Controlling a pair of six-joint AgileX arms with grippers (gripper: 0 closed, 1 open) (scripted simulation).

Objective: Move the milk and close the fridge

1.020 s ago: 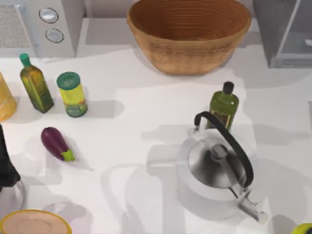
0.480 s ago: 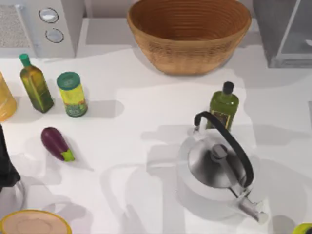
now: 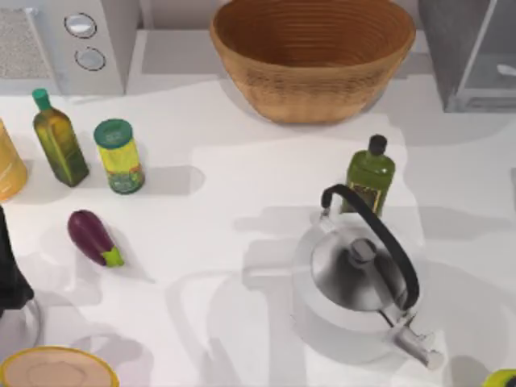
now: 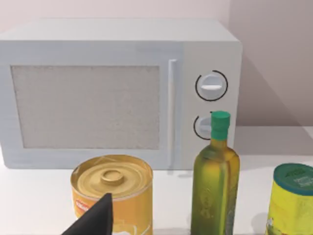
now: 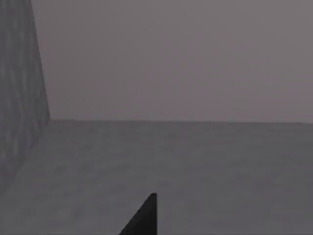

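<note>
The fridge (image 3: 472,56) is the grey boxy cabinet with a pale panel at the table's back right corner. The milk is out of view. My left arm (image 3: 10,274) sits at the table's left edge, near the front. In the left wrist view a dark part of my left gripper (image 4: 95,220) rises in front of a yellow can (image 4: 113,188). In the right wrist view a dark tip of my right gripper (image 5: 144,218) hangs over a flat grey surface (image 5: 195,161), with a grey wall (image 5: 19,88) to one side and another behind.
A microwave (image 3: 60,40) with two knobs stands at the back left and a wicker basket (image 3: 313,56) at the back middle. On the left are an oil bottle (image 3: 58,141), a green-lidded jar (image 3: 118,157) and an eggplant (image 3: 93,238). A kettle (image 3: 363,290) and a green bottle (image 3: 369,177) stand right of centre.
</note>
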